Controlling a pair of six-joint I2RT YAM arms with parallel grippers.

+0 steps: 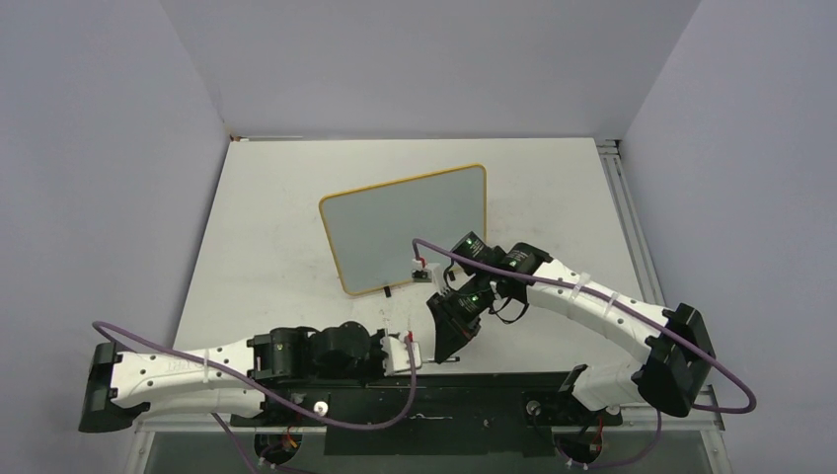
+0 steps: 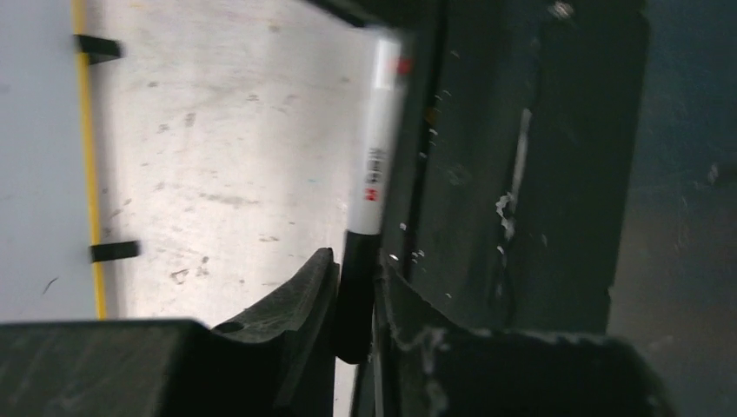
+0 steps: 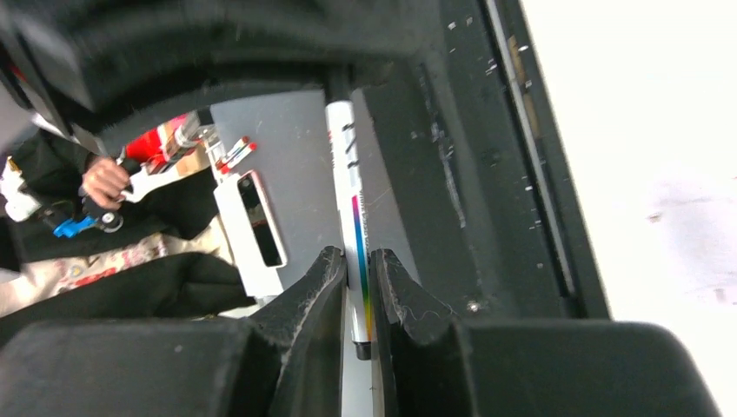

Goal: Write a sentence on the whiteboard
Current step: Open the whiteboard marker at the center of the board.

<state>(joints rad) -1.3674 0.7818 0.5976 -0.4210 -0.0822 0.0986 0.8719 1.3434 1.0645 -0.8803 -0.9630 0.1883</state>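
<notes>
2 claws, 1 pen (image 2: 375, 161): your left claw (image 2: 355, 268) clenches its black end, your right claw (image 3: 356, 257) the white barrel. The whiteboard (image 1: 405, 222) lies blank beyond them. Uncapping looks next: pull straight apart, no twisting.

Room left of whiteboard (image 1: 405, 227) — right arm (image 1: 592, 301) crowds its near corner.

Black, white and grey, with one yellow-orange edge.

I see the whiteboard (image 1: 405, 229) pale grey inside a yellow-orange frame, on a white table (image 1: 266, 227). The marker pen (image 2: 374, 148) is white with a black end, red marks and, in the right wrist view, a rainbow stripe. The left arm (image 1: 173, 373) and right arm (image 1: 602, 308) are white with black joints and purple cables (image 1: 336, 425); the left gripper (image 2: 356, 282) and right gripper (image 3: 355, 261) are black.
</notes>
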